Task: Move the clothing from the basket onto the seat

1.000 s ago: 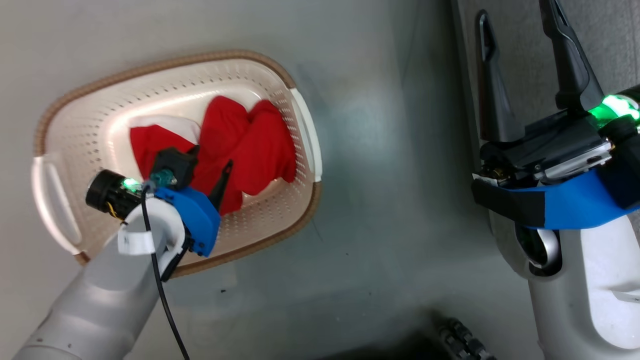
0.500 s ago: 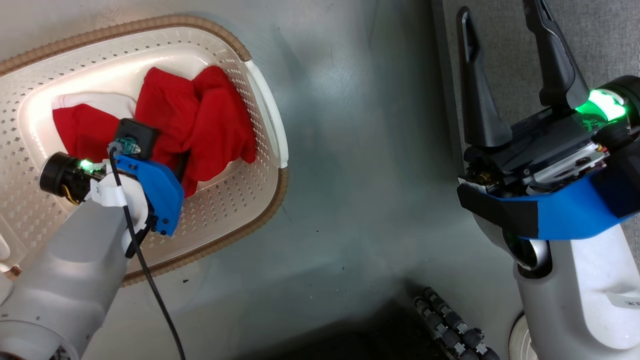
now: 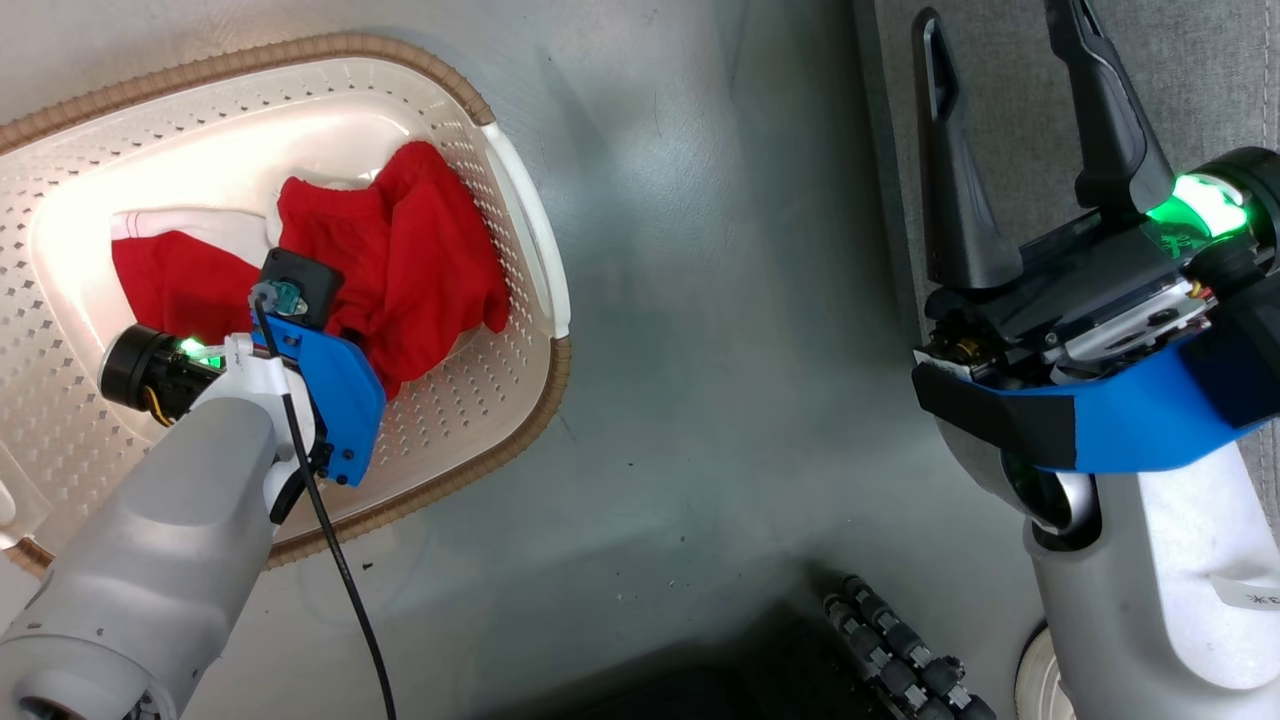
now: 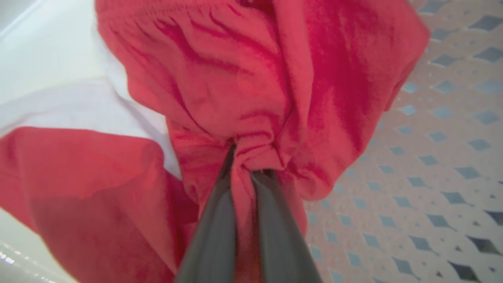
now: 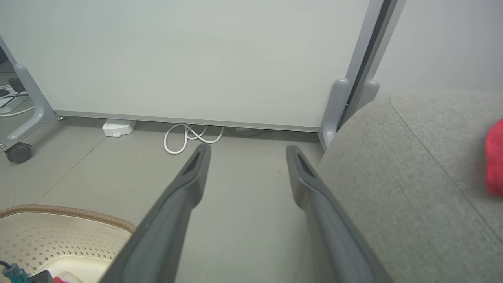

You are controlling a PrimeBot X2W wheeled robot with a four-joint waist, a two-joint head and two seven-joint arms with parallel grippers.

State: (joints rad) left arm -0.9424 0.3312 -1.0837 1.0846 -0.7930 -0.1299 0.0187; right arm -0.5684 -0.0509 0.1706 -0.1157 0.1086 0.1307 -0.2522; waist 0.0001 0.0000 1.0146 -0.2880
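Note:
The cream basket (image 3: 520, 230) with its brown rim sits on the floor at the left. Red clothing (image 3: 420, 250) with a white band lies bunched inside it. My left wrist (image 3: 320, 370) hangs over the pile and hides the fingers in the head view. In the left wrist view, my left gripper (image 4: 247, 165) is shut on a gathered fold of the red clothing (image 4: 235, 78). My right gripper (image 3: 995, 35) stands open and holds nothing, at the edge of the grey seat (image 3: 1220, 70). The right wrist view shows that gripper (image 5: 247, 153) beside the seat (image 5: 393, 177), with a red piece (image 5: 495, 157) on the cushion.
Grey floor (image 3: 720, 350) separates basket and seat. A pale partition panel (image 5: 196, 59) stands ahead, with a white coiled cable (image 5: 188, 137) and a white box (image 5: 118, 126) at its foot and a caster (image 5: 17, 151) to the left. My base's rollers (image 3: 900, 650) show at the bottom.
My left gripper has shut on the red clothing, and the cloth has bunched and shifted, showing more white beneath. The head camera shifted. The right gripper stays open in place.

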